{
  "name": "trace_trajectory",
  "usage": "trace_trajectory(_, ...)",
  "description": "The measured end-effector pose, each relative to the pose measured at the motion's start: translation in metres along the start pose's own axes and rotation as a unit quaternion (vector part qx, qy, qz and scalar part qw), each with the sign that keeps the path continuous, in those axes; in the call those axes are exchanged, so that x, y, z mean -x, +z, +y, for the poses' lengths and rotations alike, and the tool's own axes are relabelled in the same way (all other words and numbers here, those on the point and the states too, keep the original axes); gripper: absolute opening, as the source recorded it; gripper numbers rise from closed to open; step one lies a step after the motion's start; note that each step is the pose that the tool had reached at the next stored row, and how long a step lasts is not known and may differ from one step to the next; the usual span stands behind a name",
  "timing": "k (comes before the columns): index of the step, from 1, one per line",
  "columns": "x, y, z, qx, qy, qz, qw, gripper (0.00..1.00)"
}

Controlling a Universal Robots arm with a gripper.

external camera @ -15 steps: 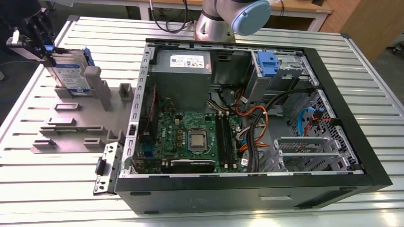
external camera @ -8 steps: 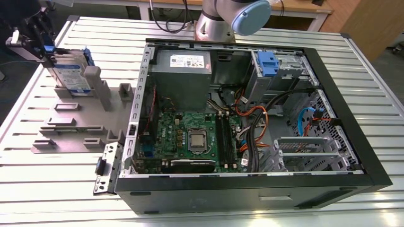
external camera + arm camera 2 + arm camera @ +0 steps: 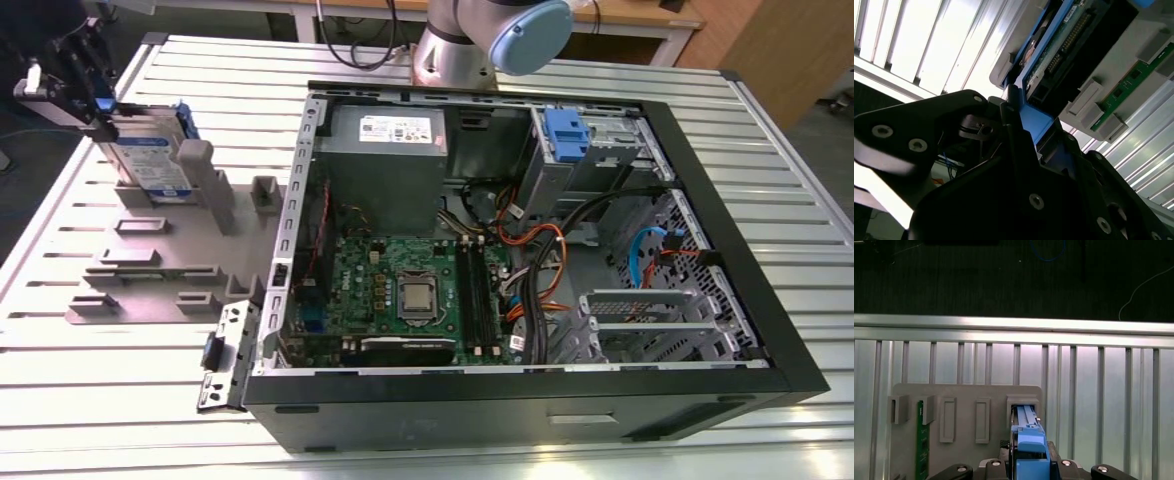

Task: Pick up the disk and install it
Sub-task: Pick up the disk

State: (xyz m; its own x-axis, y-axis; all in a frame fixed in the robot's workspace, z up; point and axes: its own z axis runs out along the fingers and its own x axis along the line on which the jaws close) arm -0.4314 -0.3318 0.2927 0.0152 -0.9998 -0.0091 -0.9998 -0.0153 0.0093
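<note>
Silver disk [image 3: 146, 163] with blue frame, upright on edge in grey holder [image 3: 160, 245].

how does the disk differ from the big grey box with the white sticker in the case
The disk stands on edge in the grey holder outside the case; the grey box sits inside it. The disk is smaller, with a blue frame; the box is plain grey. The gripper grips the disk; nothing touches the box. Both carry a label.

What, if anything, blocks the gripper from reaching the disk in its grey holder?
Probably nothing, so yes: the gripper sits on the upright disk's top edge, seemingly shut on its blue frame.
</note>
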Motion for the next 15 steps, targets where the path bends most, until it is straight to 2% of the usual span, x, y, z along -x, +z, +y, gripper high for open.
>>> trace_trajectory(15, 0.0000, -0.0008, 0.0000, 0.0000, 0.000, 0.0002, 1.00000, 0.36)
